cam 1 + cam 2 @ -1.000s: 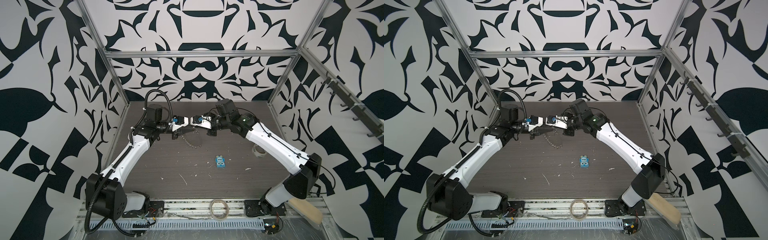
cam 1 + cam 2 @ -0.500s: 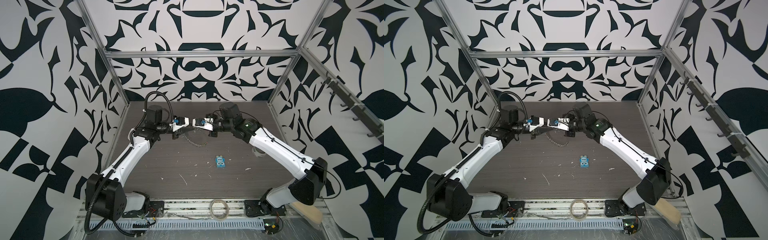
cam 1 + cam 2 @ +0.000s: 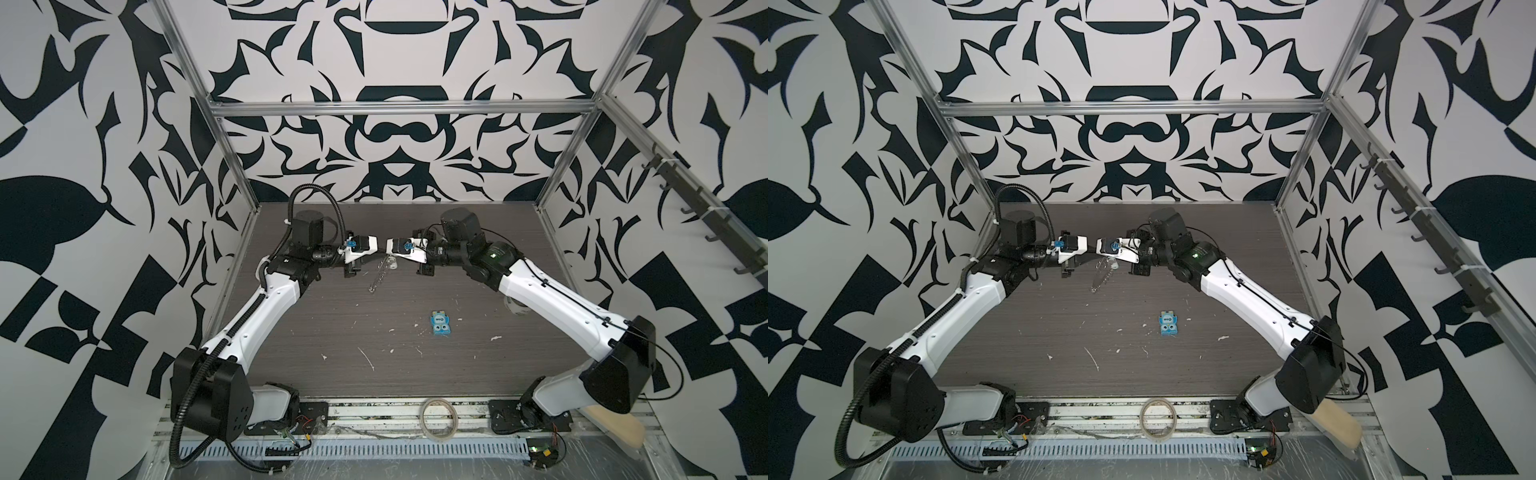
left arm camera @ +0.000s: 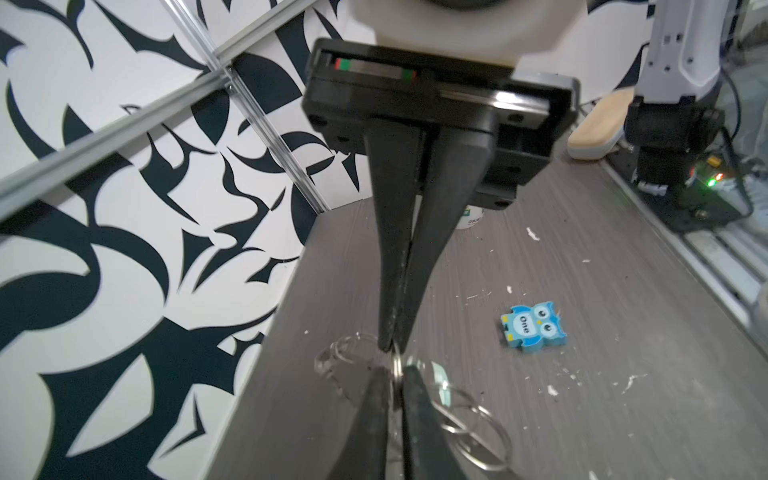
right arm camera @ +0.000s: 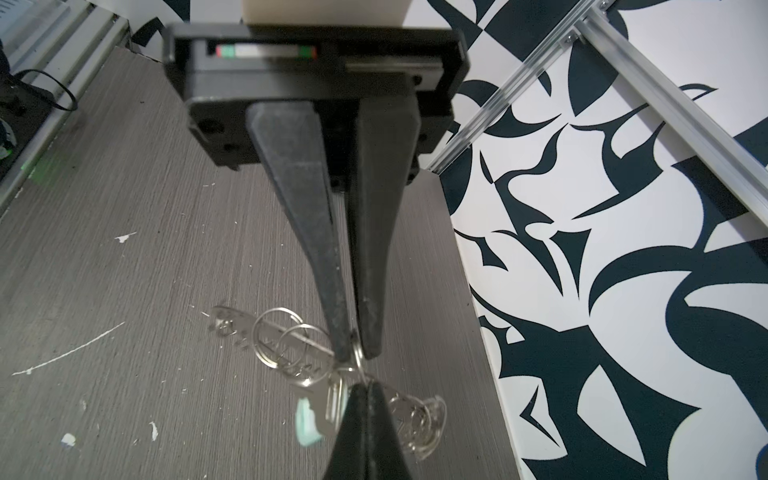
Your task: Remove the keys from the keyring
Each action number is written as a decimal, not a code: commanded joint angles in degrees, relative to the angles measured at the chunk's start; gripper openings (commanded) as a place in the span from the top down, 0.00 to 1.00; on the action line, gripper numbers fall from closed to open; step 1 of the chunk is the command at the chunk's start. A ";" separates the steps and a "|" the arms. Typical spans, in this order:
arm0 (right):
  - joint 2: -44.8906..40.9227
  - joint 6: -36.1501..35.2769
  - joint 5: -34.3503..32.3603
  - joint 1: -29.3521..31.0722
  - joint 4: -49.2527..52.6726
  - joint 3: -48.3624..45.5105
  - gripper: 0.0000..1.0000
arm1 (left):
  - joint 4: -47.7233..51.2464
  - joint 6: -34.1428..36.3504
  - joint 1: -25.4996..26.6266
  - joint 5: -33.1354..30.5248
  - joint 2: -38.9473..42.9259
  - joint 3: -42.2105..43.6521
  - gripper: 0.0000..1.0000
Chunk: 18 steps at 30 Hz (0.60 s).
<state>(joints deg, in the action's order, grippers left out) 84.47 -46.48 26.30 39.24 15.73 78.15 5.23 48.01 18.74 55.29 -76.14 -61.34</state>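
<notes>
Left end effector (image 4: 392, 376) and right end effector (image 4: 392, 347) meet tip to tip.
Left wrist: both clamp the keyring (image 4: 397, 368) between them. Right wrist: keys (image 5: 307, 417) dangle just beneath the tips. In both top views everything hangs above the counter (image 3: 332, 316).

Keys aloft at the back, oddments in front.
The keyring (image 5: 415, 419), keys (image 5: 237, 324) dangling from it, hung between the left claw (image 4: 392, 349) and right claw (image 5: 356, 356) above the rear middle of the table (image 3: 415, 374). An owl-shaped block (image 3: 440, 325) lay on the table nearer the front, right of centre. A tape roll (image 3: 514, 308) stood beneath the right arm (image 3: 552, 299); a tape ring (image 3: 436, 434) lay on the front rail (image 3: 374, 415).
</notes>
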 commanded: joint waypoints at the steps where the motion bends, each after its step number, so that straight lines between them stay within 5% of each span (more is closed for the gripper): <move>1: -0.63 0.86 0.41 0.30 -1.79 3.62 1.00 | 1.97 0.69 0.15 0.90 0.26 -0.66 0.70; 7: -0.53 1.13 0.68 0.31 -1.66 4.23 1.00 | 1.97 0.46 0.14 0.88 0.20 -0.64 0.80; 11: -0.66 1.55 0.97 0.31 -1.93 3.86 1.00 | 1.97 0.65 0.08 0.79 0.24 -0.45 1.00; 16: -0.96 2.78 1.78 0.23 -2.72 3.83 1.00 | -0.76 -0.16 0.15 0.71 0.85 0.51 1.00; 18: -1.23 3.70 1.30 -0.27 -2.50 3.85 0.76 | -3.60 -1.99 0.15 1.46 1.32 1.36 1.00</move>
<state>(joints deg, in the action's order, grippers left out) 84.93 -44.77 26.37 39.11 16.86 79.37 4.51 47.55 18.65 55.00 -76.14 -61.23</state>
